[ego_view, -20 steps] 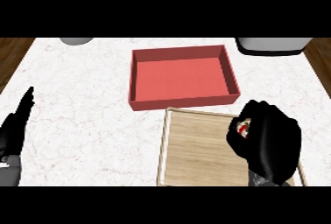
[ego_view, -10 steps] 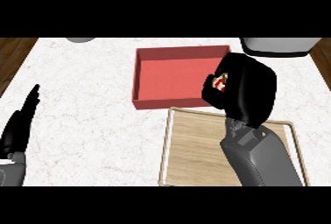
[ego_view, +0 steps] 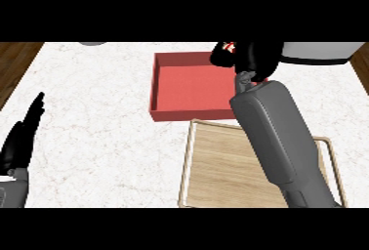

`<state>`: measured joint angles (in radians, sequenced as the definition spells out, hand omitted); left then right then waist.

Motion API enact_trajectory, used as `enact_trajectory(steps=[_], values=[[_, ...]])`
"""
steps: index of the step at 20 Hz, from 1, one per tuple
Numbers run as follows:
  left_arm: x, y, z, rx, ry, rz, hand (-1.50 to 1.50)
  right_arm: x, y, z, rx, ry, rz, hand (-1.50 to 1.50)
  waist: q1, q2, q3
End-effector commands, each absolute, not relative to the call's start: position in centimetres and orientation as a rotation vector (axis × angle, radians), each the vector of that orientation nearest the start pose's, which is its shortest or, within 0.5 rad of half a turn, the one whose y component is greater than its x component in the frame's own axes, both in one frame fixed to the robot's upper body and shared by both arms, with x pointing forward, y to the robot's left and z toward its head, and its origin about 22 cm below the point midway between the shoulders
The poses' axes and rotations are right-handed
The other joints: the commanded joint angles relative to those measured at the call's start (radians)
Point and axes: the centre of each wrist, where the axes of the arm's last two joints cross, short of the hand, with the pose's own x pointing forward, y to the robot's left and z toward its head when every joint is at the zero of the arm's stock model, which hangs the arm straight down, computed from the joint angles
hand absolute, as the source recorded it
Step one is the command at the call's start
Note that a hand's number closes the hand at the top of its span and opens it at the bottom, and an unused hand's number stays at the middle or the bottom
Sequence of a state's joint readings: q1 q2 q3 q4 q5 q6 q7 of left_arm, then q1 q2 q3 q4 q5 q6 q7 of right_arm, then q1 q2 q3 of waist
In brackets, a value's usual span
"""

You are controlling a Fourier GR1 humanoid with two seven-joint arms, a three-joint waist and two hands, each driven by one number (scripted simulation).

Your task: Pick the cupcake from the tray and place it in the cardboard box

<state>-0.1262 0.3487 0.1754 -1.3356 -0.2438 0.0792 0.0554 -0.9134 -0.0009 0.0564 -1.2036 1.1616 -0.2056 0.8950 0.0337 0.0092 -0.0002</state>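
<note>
Over the far right corner of the red box (ego_view: 191, 90), the right hand (ego_view: 252, 56) curls its fingers round the cupcake (ego_view: 229, 47); at left, the left hand (ego_view: 22, 139) rests with fingers straight.

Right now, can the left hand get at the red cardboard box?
Likely yes: nothing stands between the open left hand and the red cardboard box; the distance may be a stretch.

box (ego_view: 191, 85) plain red; tray (ego_view: 216, 166) pale tan, wood-grained; counter (ego_view: 93, 122) white, grey-veined marble; right hand (ego_view: 252, 56) black; left hand (ego_view: 22, 139) black; right forearm (ego_view: 277, 136) grey; cupcake (ego_view: 229, 47) red and white glimpse; floor (ego_view: 14, 63) dark brown planks
</note>
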Motion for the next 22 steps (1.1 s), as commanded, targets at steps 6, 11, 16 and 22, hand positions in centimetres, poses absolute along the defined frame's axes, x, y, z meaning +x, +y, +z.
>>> enact_trajectory(steps=[6,11,16,22], values=[[27.9,33.7,2.7,0.633,-1.408,-0.239,0.00,44.3,-8.8,14.7,-1.136,-1.315,0.313,1.50,0.015,0.007,0.001],[28.0,33.9,1.4,0.617,-1.414,-0.265,0.00,46.1,-11.5,14.6,-1.193,-1.243,0.261,1.50,0.031,0.020,0.000],[27.6,34.6,2.2,0.604,-1.404,-0.254,0.00,46.3,-11.9,12.9,-1.024,-1.159,0.155,-1.50,0.035,0.018,0.001],[28.5,33.8,2.9,0.583,-1.428,-0.263,0.00,46.7,-13.0,12.6,-1.015,-1.248,0.114,-1.50,0.050,0.024,0.002]])
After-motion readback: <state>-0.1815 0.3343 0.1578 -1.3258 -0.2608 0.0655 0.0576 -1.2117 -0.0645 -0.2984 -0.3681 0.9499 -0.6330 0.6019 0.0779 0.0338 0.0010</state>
